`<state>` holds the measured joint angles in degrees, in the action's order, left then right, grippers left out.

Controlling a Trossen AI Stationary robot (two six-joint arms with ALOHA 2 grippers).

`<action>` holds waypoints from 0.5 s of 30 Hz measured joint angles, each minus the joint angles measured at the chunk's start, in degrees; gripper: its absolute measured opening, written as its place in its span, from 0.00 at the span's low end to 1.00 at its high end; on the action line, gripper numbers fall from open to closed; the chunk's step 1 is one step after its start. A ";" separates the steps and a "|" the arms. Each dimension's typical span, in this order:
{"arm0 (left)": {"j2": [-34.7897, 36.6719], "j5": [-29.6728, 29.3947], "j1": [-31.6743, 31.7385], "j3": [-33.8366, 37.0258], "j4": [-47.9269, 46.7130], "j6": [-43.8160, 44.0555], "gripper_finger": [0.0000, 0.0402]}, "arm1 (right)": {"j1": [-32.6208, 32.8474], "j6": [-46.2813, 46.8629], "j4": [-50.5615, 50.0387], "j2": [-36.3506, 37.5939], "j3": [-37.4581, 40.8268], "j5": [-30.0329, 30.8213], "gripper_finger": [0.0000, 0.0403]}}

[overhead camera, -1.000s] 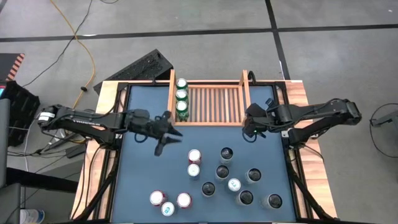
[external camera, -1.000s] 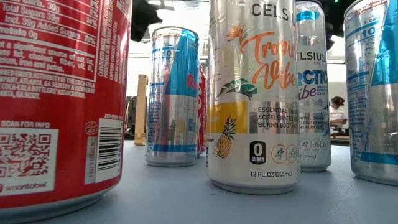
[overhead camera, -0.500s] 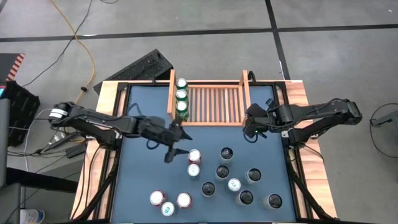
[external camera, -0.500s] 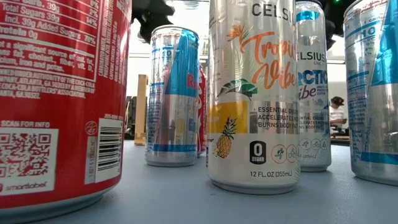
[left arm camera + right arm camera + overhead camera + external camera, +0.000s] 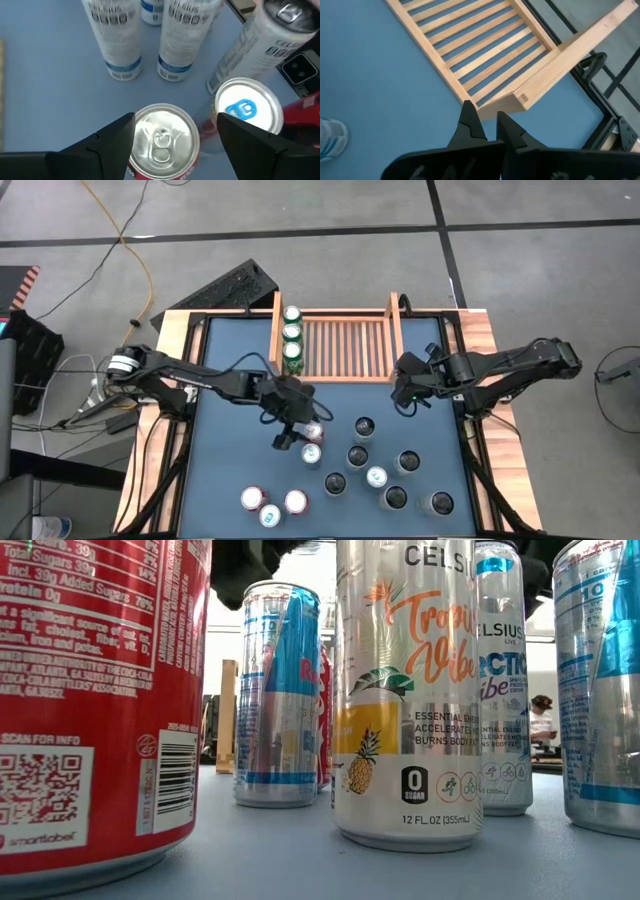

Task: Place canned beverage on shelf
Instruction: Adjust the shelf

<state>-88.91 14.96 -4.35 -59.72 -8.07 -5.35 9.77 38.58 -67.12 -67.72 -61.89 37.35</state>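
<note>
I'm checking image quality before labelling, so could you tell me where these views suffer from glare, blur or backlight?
Low view: the near red can is oversized and soft, and the bright room behind backlights the Celsius can. Left wrist view: glare on the silver can lid between the open left tool; far cans are cropped. High view: even light, small detail only. Right wrist view: the shelf is sharp.

Light-wood slatted shelf [image 5: 345, 345] holds three green cans [image 5: 291, 335] along its left wall; a red-sided can [image 5: 161, 140] stands upright on blue mat.
</note>
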 joint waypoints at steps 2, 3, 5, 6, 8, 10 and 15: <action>-1.27 1.62 0.32 0.00 0.65 0.29 0.67 | 0.41 0.01 0.01 0.00 0.00 -0.01 0.00; -1.95 2.58 0.41 0.00 1.16 0.43 0.67 | 0.45 0.01 0.01 0.00 0.00 -0.01 0.00; -2.58 3.36 0.41 0.00 2.00 0.44 0.67 | 0.65 0.01 0.03 0.00 0.00 0.00 0.00; -2.90 3.52 0.41 0.00 2.25 0.33 0.67 | 0.79 0.01 0.03 0.00 0.00 0.02 0.00; -3.05 3.23 0.55 -0.02 2.18 -0.38 0.67 | 0.79 0.01 0.08 0.00 0.02 0.04 0.00; -3.03 2.08 0.60 -0.02 1.84 -1.56 0.67 | 0.79 0.00 0.11 0.00 0.02 0.04 0.00; -2.01 -2.17 0.56 -0.68 0.08 -5.09 0.67 | 0.75 -0.07 0.07 -0.02 0.02 0.07 0.00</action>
<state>-90.92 12.79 -3.79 -60.40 -7.99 -10.44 10.52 38.51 -67.05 -67.75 -61.87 37.42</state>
